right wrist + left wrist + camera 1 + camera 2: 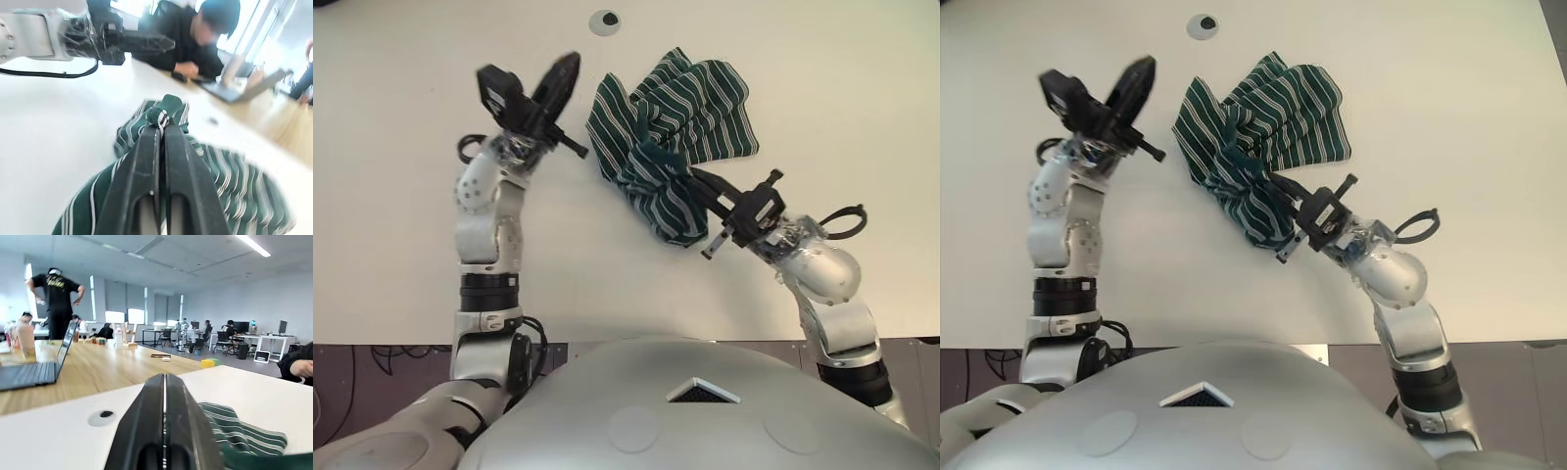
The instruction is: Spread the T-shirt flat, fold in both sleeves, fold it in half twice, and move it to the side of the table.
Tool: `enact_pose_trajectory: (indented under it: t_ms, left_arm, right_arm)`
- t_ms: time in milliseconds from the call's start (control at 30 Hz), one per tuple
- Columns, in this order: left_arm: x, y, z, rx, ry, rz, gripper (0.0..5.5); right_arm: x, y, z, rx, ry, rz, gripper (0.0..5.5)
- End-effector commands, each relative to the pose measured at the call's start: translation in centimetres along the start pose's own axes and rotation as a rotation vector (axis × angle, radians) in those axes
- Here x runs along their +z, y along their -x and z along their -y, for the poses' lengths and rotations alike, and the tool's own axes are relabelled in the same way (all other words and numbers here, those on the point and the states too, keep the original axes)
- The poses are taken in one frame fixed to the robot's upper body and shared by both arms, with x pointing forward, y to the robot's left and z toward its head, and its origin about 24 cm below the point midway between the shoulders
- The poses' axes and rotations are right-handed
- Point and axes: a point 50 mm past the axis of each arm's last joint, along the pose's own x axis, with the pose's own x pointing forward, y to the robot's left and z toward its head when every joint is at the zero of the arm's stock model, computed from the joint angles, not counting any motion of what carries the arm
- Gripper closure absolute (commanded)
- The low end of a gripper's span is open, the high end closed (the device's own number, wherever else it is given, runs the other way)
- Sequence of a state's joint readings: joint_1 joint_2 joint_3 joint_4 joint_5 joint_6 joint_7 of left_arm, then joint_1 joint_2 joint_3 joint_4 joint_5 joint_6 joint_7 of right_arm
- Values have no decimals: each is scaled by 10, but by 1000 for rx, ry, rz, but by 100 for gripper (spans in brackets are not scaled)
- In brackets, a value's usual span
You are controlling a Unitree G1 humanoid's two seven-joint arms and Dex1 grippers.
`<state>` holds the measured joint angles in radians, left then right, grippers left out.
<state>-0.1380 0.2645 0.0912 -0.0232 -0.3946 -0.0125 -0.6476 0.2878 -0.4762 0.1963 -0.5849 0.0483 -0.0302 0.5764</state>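
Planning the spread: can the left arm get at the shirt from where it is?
Probably yes: the left gripper sits shut just beside the shirt, with nothing between them.

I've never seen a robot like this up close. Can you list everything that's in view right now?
green-and-white striped cotton T-shirt: one, dark green with white stripes, crumpled at the middle of the table, partly lifted off it by the right gripper
flat white table: one, white, under the shirt and both arms
round grey cable grommet: one, grey with a dark centre, set into the table's far edge
open laptop: one, dark, on a wooden table in the room behind
left fingers: two, black, closed together on nothing, raised to the left of the shirt and apart from it
right fingers: two, black, pinched on a fold at the near edge of the shirt
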Motion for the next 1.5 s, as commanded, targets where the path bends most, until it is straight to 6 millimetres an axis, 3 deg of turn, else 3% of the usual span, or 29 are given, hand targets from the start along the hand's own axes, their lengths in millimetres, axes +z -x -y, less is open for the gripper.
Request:
enact_pose_trajectory:
  t_ms: [33, 233, 467, 700, 933, 1200, 1500]
  left_arm:
    - [26, 1, -19, -53, -128, 15, 550]
    - [26, -12, -15, -302, -310, -151, 526]
    - [17, -15, -6, -701, -449, -394, 428]
    - [5, -13, 5, -979, -462, -588, 334]
    - [-10, 32, 20, -1095, -389, -706, 318]
    - [-17, 74, 47, -1092, -253, -719, 318]
    - [-30, 89, 67, -1062, -163, -715, 318]
  right_arm:
    - [26, 13, 12, 122, 234, -2, 547]
    - [53, 30, 19, 259, 426, -52, 550]
    - [53, 56, 23, 357, 479, -212, 550]
    - [46, 59, 20, 391, 442, -248, 550]
    - [42, 59, 19, 392, 416, -262, 550]
    - [40, 63, 22, 371, 395, -284, 550]
    - [36, 66, 20, 380, 376, -306, 550]
